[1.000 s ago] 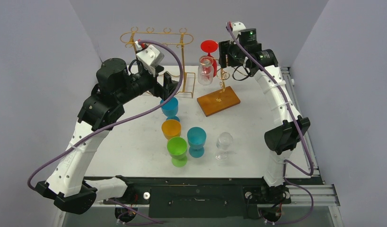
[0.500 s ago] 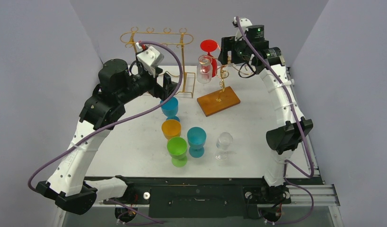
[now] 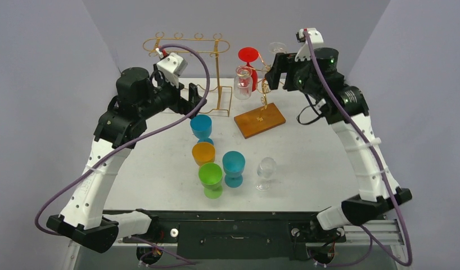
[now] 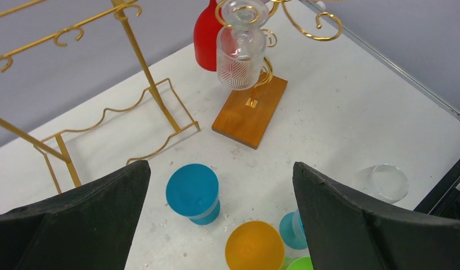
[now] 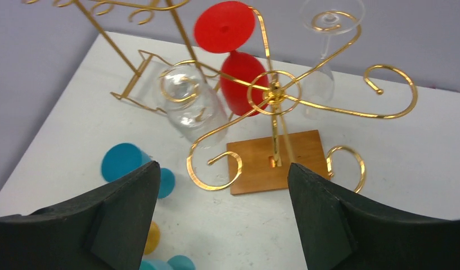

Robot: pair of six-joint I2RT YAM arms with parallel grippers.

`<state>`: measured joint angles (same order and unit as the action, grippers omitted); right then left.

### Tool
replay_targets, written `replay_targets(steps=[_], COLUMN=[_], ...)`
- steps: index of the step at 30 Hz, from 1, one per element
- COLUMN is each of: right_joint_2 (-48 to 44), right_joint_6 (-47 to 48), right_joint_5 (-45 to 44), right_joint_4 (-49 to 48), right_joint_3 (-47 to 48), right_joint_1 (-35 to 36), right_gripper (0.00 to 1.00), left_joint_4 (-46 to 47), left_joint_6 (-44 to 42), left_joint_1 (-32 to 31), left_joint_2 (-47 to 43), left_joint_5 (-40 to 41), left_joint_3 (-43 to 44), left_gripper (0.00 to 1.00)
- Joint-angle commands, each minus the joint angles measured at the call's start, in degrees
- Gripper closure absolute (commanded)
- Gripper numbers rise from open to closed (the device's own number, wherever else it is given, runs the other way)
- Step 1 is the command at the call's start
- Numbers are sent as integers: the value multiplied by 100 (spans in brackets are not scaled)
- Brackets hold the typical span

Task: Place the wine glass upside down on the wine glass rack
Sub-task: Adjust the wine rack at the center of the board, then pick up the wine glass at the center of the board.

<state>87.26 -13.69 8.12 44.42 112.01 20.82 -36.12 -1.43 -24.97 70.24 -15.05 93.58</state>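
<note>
The wine glass rack (image 3: 264, 84) is a gold spiral stand on a wooden base (image 5: 275, 160). Three glasses hang upside down on it: a red one (image 5: 233, 73), a patterned clear one (image 5: 191, 109) and a plain clear wine glass (image 5: 323, 79) at the back right. My right gripper (image 3: 274, 72) hovers just right of the rack, open and empty (image 5: 223, 166). My left gripper (image 3: 197, 100) is open and empty above a blue glass (image 4: 193, 191), which sits low between its fingers in the left wrist view (image 4: 220, 166).
Orange (image 3: 203, 153), green (image 3: 211, 179) and teal (image 3: 234, 167) glasses and a clear wine glass (image 3: 266, 171) stand upright near the table's middle. A second gold rack (image 3: 188, 45) stands at the back left. Grey walls close in on both sides.
My right gripper has opened and drawn back up and to the right from the rack, leaving the plain clear glass hanging. My left gripper opened a little wider and sank slightly.
</note>
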Motion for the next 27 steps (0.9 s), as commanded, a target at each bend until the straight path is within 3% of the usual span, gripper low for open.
replay_targets(steps=[1,6,10,15,20,27], right_joint_2=[-1027,-1188,-977,-433,-129,-647], right_joint_6=[-300,-371,-531,-476,-425,-395], right_joint_5=[-917,-1240,-1051,-1054,-1386,-1559], right_joint_4=[-431,-261,-526,-614,-333,-238], right_joint_3=[-803,-1569,-2124,-2438,-2423,-3297], right_joint_1=[883,2222,2891,3588,3725,3538], right_gripper=[21,25,39,41,44,45], left_joint_4=[-384,-671,-995,-1545,-1484,-1630], left_joint_6=[331,343,-17,-466,-457,-588], left_joint_1=[384,1156,1605,1798,1811,1805], left_joint_2=[85,-62,-313,-638,-996,-1008], left_joint_5=[-151,-328,-491,-492,-303,-343], left_joint_3=[218,-174,-493,-917,-1291,-1397], left_gripper=[4,4,4,4,4,4])
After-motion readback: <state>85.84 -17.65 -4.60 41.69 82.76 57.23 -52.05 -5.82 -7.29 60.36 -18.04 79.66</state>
